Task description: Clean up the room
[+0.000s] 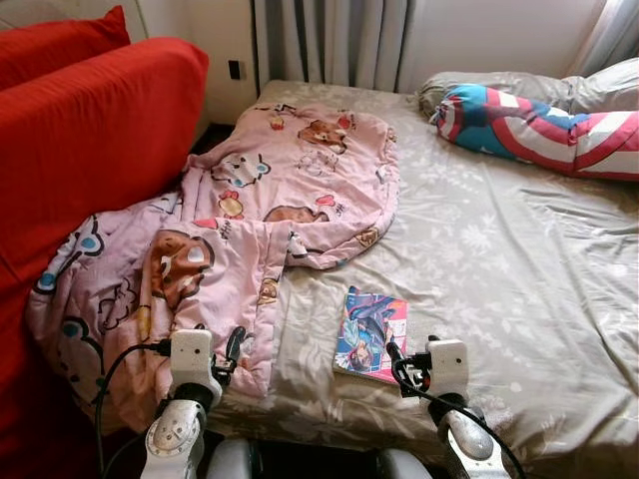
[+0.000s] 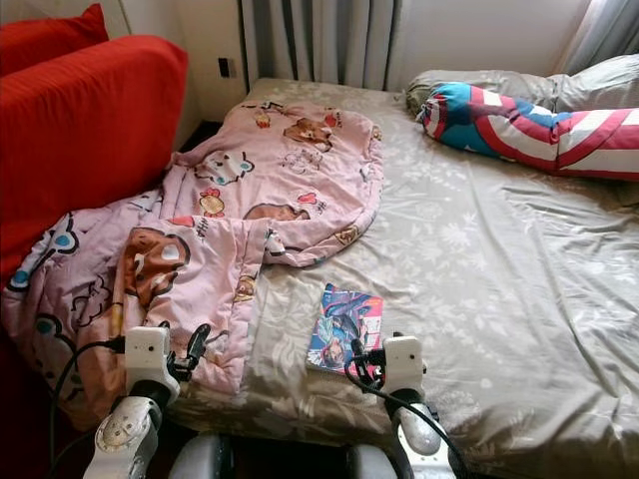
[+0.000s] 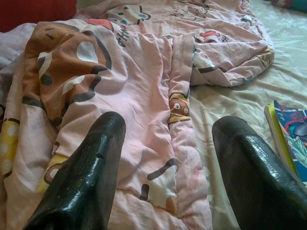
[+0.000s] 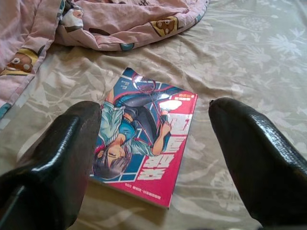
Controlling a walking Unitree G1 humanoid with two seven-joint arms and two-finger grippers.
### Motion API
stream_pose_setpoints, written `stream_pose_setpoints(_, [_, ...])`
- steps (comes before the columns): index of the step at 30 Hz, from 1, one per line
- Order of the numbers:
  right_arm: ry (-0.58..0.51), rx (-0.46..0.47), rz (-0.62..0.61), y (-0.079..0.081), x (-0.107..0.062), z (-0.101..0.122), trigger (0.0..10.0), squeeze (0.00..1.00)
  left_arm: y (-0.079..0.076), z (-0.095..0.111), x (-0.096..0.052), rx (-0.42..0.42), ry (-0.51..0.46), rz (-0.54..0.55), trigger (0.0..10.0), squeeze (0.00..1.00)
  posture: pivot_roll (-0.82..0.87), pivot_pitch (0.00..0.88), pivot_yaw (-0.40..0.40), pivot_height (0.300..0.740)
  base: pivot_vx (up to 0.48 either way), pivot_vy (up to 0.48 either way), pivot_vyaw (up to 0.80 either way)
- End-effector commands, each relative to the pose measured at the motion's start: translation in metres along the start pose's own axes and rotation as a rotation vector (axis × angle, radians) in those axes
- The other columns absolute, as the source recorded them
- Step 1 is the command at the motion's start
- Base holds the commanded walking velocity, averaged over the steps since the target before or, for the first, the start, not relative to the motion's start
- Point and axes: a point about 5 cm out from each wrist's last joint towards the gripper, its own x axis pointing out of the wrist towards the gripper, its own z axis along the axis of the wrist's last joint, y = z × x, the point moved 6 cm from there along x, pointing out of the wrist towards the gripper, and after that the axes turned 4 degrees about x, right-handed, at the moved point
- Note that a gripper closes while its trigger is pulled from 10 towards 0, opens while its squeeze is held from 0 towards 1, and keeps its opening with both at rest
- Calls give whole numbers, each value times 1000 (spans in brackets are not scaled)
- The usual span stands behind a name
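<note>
Ahead of right gripper (image 1: 396,361), in head views: comic book (image 1: 371,333) flat on grey bedsheet (image 1: 519,279), near bed's front edge. Left gripper (image 1: 232,351) at hem of crumpled pink cartoon quilt (image 1: 270,200). Red sofa (image 1: 90,130) beyond quilt; striped pillow (image 1: 539,122) far ahead.

Left wrist view: fingers (image 3: 81,177) spread, empty, quilt fold between and just beyond them.

Right wrist view: fingers (image 4: 53,163) spread wide, empty, book lying between them. Judgement: slide one finger under book's near edge, sheet being soft; pinch spine side firmly.

Striped pillow (image 1: 559,125) cut by right edge; red sofa (image 1: 90,150) cut left; book (image 3: 290,139) cropped at wrist-view edge.
</note>
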Motion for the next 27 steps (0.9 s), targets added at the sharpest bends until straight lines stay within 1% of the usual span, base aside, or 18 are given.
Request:
stream_pose_setpoints(1, [32, -7, -8, -4, -2, -7, 10000, 0, -2, -3, 0, -3, 14, -6, 10000, 0, -135, 47, -51, 645, 0, 0, 0])
stream_pose_setpoints(25, [32, -7, -8, -4, -2, -7, 10000, 0, -2, -3, 0, -3, 14, -6, 10000, 0, -135, 47, -51, 645, 0, 0, 0])
stream_pose_setpoints(27, [19, 8, -9, -2, -2, -7, 10000, 0, -3, 2, 2, -9, -3, -8, 10000, 0, -133, 49, -51, 645, 0, 0, 0])
